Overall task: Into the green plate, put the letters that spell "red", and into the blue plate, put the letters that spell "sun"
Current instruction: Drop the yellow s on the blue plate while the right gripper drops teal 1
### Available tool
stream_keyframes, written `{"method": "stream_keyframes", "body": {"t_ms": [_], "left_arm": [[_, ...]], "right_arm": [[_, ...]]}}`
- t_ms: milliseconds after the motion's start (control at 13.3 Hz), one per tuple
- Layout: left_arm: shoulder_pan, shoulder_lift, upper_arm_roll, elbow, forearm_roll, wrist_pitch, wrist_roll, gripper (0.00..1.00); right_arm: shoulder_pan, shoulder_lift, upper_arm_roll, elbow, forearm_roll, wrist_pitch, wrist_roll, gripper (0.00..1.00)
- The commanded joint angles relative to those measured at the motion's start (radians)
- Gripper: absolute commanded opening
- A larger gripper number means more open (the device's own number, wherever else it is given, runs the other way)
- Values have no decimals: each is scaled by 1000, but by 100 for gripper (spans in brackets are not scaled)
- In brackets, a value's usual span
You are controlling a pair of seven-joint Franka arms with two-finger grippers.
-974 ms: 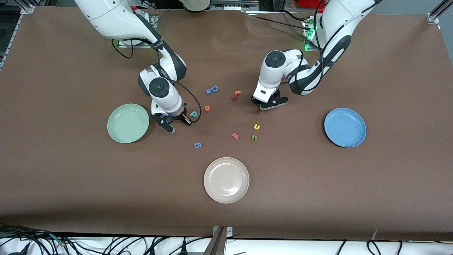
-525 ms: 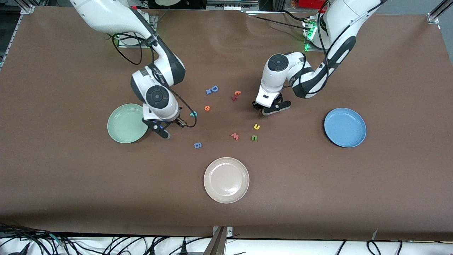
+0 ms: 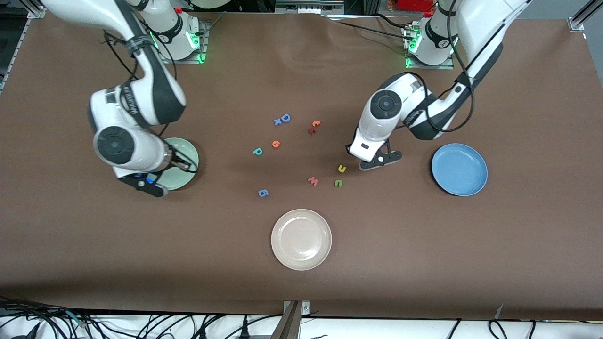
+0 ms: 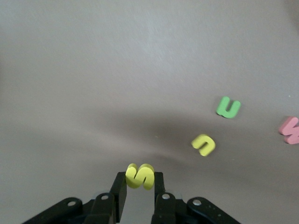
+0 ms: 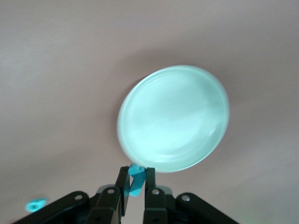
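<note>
The right gripper (image 5: 136, 183) is over the green plate (image 3: 184, 149) rim, pinching the teal r (image 5: 136, 178). The left gripper (image 4: 139, 185) is over the table by the u (image 3: 342, 168), pinching the yellow s (image 4: 139, 175). The blue plate (image 3: 459, 169) is empty. The n (image 3: 338, 183), d (image 3: 257, 151) and e (image 3: 276, 144) lie on the table. Let go now, and the r might hit the rim and bounce out.

Right gripper (image 5: 135, 183) hangs up in the air, clamped shut; left gripper (image 4: 140, 184) likewise, both wrists bent downward.
</note>
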Motion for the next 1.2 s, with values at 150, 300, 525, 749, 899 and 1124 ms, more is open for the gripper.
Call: {"method": "stream_keyframes", "body": {"t_ms": [150, 300, 525, 749, 899, 1124], "left_arm": [[156, 8, -13, 17, -30, -104, 285, 20], [227, -5, -17, 17, -30, -159, 408, 20], [342, -16, -20, 6, -19, -164, 576, 20], [391, -27, -18, -23, 39, -153, 637, 18], [419, -21, -17, -43, 105, -120, 653, 18], [442, 4, -7, -58, 194, -100, 670, 18]], "right_arm": [[2, -13, -163, -110, 97, 85, -324, 0], [2, -13, -177, -208, 123, 193, -360, 0], [2, -9, -174, -387, 149, 444, -365, 0], [2, 1, -174, -432, 148, 508, -391, 0], [2, 5, -176, -431, 148, 506, -406, 26], [2, -5, -176, -423, 149, 500, -388, 98]]}}
